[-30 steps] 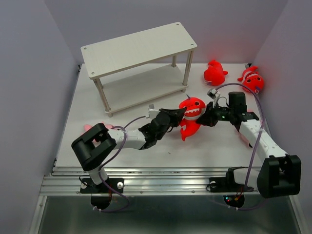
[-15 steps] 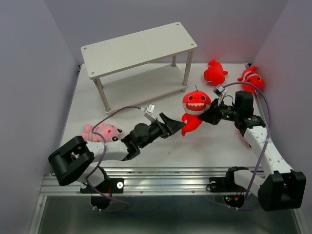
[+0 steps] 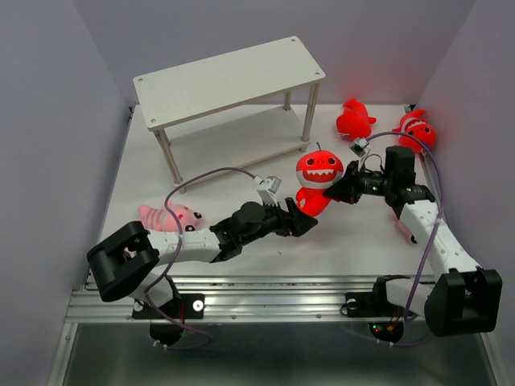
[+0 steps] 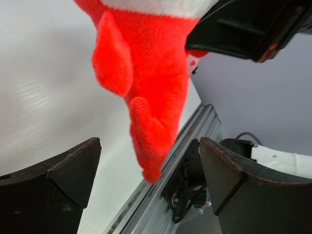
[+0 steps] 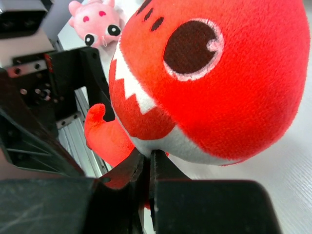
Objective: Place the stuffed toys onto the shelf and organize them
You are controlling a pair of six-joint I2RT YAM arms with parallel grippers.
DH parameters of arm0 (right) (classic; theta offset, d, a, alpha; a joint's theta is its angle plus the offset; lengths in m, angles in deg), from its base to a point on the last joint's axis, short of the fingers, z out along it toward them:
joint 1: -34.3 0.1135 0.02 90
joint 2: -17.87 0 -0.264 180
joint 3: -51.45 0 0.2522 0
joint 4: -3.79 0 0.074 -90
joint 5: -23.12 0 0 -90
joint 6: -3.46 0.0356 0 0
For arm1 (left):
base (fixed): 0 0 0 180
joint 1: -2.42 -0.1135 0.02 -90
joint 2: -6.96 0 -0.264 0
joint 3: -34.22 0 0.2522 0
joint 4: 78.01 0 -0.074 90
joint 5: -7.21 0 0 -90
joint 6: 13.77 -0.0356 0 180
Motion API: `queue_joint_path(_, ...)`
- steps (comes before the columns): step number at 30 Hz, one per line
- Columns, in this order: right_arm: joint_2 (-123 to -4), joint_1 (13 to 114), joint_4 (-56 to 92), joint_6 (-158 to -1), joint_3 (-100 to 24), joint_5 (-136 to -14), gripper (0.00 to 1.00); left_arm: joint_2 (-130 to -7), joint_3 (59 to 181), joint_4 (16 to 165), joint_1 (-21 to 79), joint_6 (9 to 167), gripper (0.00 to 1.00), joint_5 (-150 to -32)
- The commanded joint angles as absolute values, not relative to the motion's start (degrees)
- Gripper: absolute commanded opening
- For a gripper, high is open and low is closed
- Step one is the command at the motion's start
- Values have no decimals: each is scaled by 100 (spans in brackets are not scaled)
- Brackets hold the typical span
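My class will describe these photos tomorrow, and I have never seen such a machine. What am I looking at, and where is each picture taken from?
These are two robot arms bolted to a table, each ending in a two-finger gripper. The wide picture looks down from above; the two close-ups come from cameras on the wrists. The right gripper pinches a red shark and holds it off the table. The left gripper is open, the shark's tail hanging between its fingers. Two more sharks lie at far right, a pink toy at left. The white shelf holds no toy yet.
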State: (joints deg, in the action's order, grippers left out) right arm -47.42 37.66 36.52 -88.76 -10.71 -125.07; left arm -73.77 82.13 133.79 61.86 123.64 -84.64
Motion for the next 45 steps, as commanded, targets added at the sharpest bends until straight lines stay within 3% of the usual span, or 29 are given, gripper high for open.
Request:
queue_joint_path(1,-4637,3729,3399,-8812,-1303,-12866,1,-7521,8621,13244,6306,12044,91,-8341)
queue_joint_path(8,-4567,3729,3399,-8953,-1021,-12858,1,-7751,8929,13270,6446,12052,71,-8078)
queue_joint_path(17,-4549,3729,3399,-9084,-942,-12831,1,-7505,8657,13525,6517,12202,59,-7611)
queue_joint_path(23,-4532,3729,3399,-9146,-933,-13024,1,-7566,8683,13675,6517,12210,23,-7541)
queue_joint_path(24,-4532,3729,3390,-9163,-924,-13051,1,-7592,8700,13727,6526,12210,10,-7532)
queue_joint_path(25,-4523,3729,3399,-9181,-916,-13051,2,-7601,8709,13754,6517,12219,5,-7523)
queue_joint_path(26,-4506,3729,3399,-9190,-916,-13042,5,-7601,8692,13780,6517,12245,0,-7497)
queue_joint_path(28,-4497,3729,3399,-9207,-907,-12928,30,-7549,8648,13807,6526,12289,0,-7304)
queue_joint_path(29,-4488,3729,3399,-9208,-916,-12815,44,-7514,8613,13807,6517,12316,0,-7208)
queue_joint_path(30,-4462,3729,3390,-9199,-916,-12674,74,-7479,8525,13798,6526,12325,0,-6946)
queue_joint_path(31,-4453,3729,3390,-9199,-916,-12238,94,-7374,8472,13780,6517,12333,0,-6813)
queue_joint_path(32,-4453,3729,3364,-9225,-933,-11955,100,-7321,8359,13719,6500,12368,0,-6533)
queue_joint_path(36,-4672,3484,3311,-9304,-1065,-10653,100,-7118,8217,13544,6376,12386,0,-6128)
queue_joint_path(45,-4304,2877,3047,-9357,-644,-11328,100,-7451,8752,13235,5973,11816,0,-5475)
